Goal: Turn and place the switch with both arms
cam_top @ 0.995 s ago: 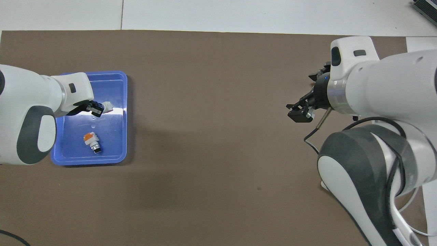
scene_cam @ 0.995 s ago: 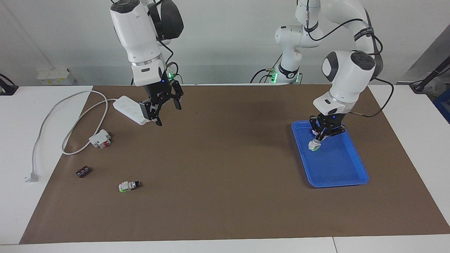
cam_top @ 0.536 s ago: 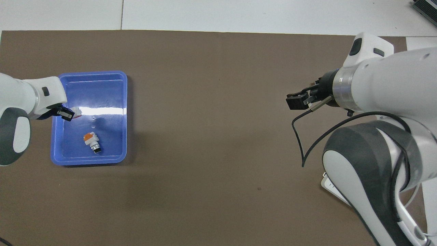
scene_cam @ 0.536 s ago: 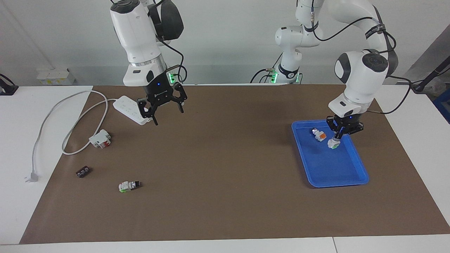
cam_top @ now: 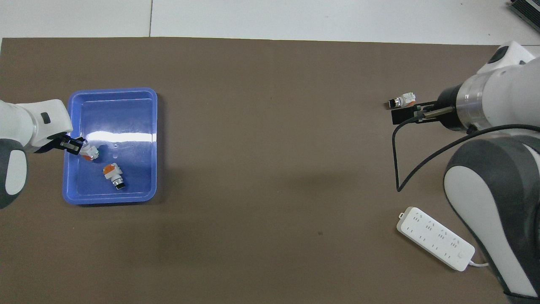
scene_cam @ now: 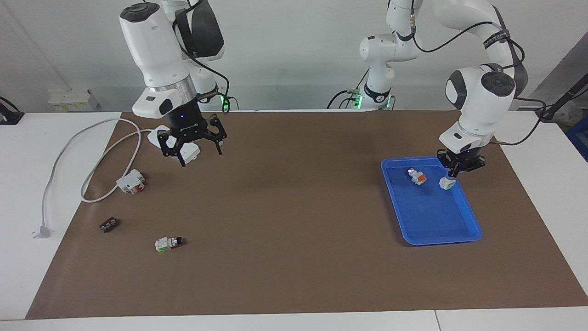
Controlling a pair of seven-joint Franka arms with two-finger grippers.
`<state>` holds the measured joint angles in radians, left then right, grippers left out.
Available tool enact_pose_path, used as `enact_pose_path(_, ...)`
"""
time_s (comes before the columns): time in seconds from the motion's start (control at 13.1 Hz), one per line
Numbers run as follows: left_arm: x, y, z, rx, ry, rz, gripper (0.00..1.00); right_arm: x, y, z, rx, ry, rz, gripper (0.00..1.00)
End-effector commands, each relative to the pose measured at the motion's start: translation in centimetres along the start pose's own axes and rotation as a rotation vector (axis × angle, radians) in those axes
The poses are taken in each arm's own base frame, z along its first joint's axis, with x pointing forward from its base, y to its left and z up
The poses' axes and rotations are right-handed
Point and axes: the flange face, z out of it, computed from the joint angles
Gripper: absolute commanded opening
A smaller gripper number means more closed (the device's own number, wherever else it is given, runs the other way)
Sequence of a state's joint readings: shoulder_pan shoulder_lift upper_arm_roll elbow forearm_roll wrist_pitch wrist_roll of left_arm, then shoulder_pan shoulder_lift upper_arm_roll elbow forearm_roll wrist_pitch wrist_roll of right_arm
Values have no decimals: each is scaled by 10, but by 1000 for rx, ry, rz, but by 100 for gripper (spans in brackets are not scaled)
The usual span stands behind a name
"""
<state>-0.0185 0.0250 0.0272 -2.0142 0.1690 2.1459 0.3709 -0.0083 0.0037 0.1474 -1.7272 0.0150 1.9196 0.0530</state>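
Switch (scene_cam: 446, 183) held in left gripper (scene_cam: 452, 176) over tray (scene_cam: 432, 230); markings seemingly unreadable.

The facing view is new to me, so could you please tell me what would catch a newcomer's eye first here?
Most striking is the blue tray at the left arm's end of the table, where the left gripper holds a green-tabbed switch low over it, beside an orange-tabbed switch lying in it. Next is the right gripper, open in the air, while a second green-tabbed switch lies alone on the brown mat, farther from the robots.
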Motion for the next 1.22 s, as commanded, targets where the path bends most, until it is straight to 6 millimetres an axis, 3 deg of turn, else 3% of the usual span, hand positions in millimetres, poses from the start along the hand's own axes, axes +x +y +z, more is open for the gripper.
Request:
enact_pose_path(0.0, 22, 9, -34, 10, -15, -14, 88, -7, 17, -13, -65, -34, 100, 100)
enact_pose_path(0.23, 47, 16, -77, -23, -12, -15, 88, 2, 27, -35, -69, -57, 172, 100)
enact_pose_path(0.54, 53, 18, -125, -136, 8, -102, 88, 5, 37, -45, -74, -86, 222, 99)
enact_pose_path(0.69, 58, 39, -150, -149, -12, -104, 92, 7, 40, -53, -73, -96, 230, 100)
enact_pose_path(0.84, 54, 45, -166, -161, -41, -97, 100, 0, 40, -54, -71, -134, 232, 100)
enact_pose_path(1.15, 47, 36, -179, -148, -8, -150, 100, -14, 42, -67, -82, -171, 225, 100)
